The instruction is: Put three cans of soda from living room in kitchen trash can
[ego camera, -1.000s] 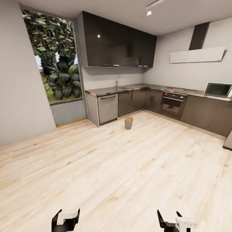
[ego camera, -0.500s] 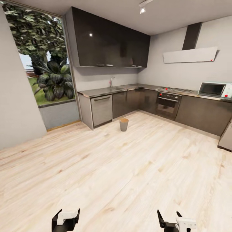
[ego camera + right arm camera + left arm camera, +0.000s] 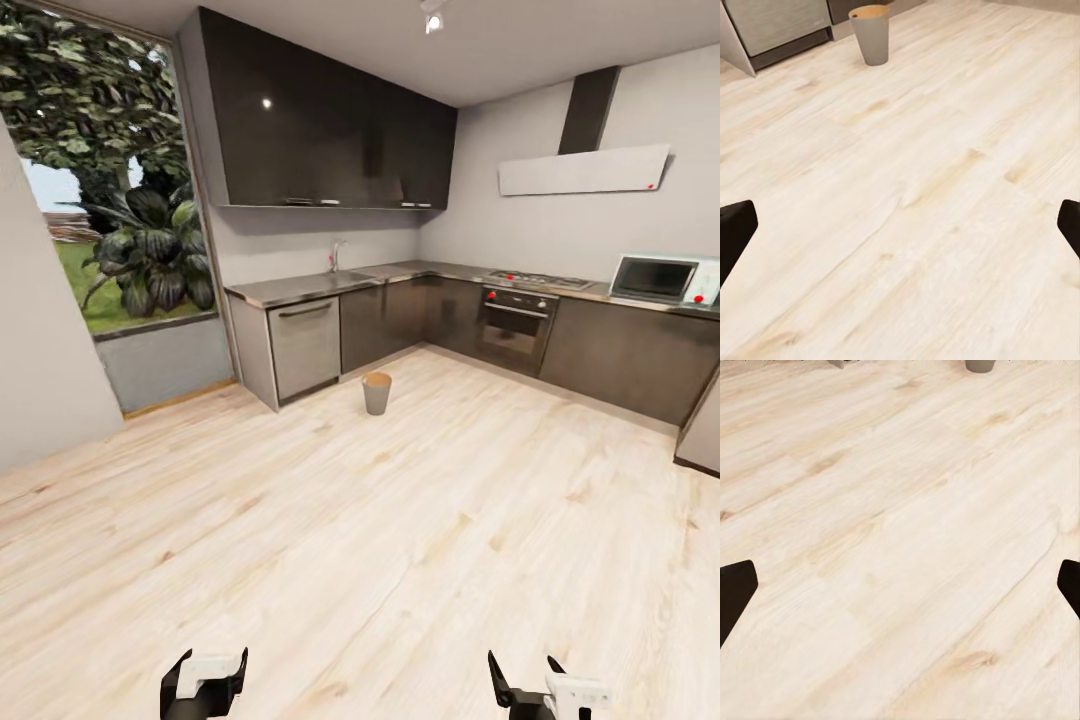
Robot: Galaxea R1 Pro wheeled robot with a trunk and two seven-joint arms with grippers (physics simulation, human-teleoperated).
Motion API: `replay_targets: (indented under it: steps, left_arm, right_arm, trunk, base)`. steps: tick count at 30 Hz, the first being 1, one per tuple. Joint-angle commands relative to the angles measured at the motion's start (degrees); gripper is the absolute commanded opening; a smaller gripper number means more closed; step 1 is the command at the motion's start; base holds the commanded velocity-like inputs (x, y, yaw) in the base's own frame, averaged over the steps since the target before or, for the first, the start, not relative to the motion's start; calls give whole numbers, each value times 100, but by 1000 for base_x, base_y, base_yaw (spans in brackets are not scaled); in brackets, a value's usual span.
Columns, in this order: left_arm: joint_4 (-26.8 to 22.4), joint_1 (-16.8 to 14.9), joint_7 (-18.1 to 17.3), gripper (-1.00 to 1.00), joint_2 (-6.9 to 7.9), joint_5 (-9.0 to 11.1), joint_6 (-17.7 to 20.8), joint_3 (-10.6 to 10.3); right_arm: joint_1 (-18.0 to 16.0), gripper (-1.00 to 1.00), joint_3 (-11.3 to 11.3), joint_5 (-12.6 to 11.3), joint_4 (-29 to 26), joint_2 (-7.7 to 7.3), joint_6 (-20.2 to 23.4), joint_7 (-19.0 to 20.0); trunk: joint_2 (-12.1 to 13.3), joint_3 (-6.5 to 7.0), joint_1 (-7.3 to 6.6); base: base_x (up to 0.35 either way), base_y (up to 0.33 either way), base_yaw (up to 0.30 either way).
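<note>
The trash can (image 3: 377, 393), a small pale grey bin with a brown inside, stands upright on the pale wood floor of the kitchen, in front of the grey cabinets. It is far ahead of both grippers. The right wrist view has the trash can (image 3: 871, 34) at its far end, and the left wrist view catches its base (image 3: 979, 364). My left gripper (image 3: 205, 685) and right gripper (image 3: 545, 690) hang low over the floor, both open with nothing between the fingers. The soda cans are out of view.
An L-shaped run of grey cabinets with a steel countertop (image 3: 300, 288), sink tap (image 3: 333, 254), oven (image 3: 510, 330) and microwave (image 3: 653, 279) lines the far walls. A tall window (image 3: 110, 220) is at the left. Bare wood floor (image 3: 360, 540) lies between me and the bin.
The whole head view has shifted: the camera has moved on into the kitchen and turned a little, so the bin and cabinets sit lower and further left. Both grippers hold the same pose.
</note>
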Motion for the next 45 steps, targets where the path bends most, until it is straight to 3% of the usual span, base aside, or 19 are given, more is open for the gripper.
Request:
replay_targets:
  steps: [1, 45]
  left_arm:
    - [0, -3, 0, 100, 0, 0, 0, 0]
    - [5, -3, 0, 100, 0, -10, 0, 0]
  right_arm:
    - [0, 100, 0, 0, 0, -1, 0, 0]
    - [0, 100, 9, -6, 0, 0, 0, 0]
  trunk:
    - [0, 0, 0]
    - [0, 0, 0]
  base:
    - [274, 0, -2]
    - [283, 0, 0]
